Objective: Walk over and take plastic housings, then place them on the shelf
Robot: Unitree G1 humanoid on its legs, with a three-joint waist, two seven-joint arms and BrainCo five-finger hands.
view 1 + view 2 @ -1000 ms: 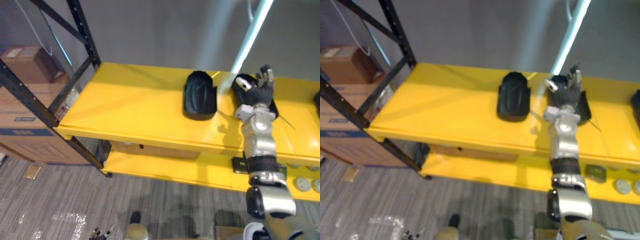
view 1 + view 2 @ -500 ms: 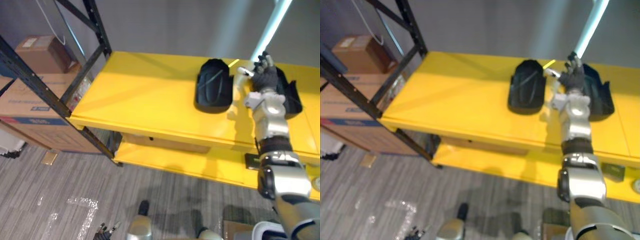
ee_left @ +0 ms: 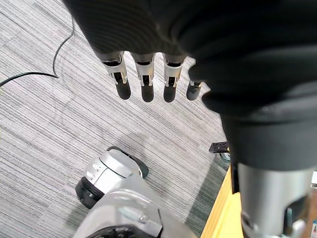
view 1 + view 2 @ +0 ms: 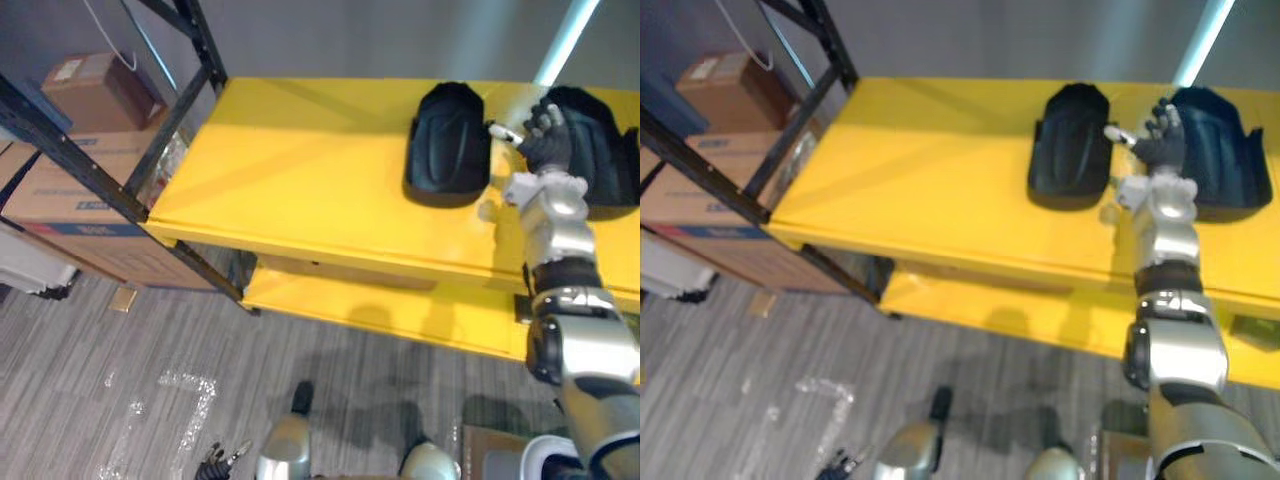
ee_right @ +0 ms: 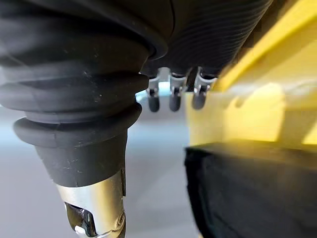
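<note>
In the eye views, two black plastic housings lie side by side on the yellow shelf, the left housing and the right housing slightly apart. The right hand hovers about the gap between them, fingers loosely spread, holding nothing.

In the left wrist view, the left hand hangs over the grey floor, fingers straight and empty.

In the right wrist view, the right hand's fingers are straight, with the shelf behind them.

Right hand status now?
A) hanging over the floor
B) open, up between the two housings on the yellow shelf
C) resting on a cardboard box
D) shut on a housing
B: the right hand is raised with straight fingers between the left housing and the right housing on the yellow shelf, holding nothing.
</note>
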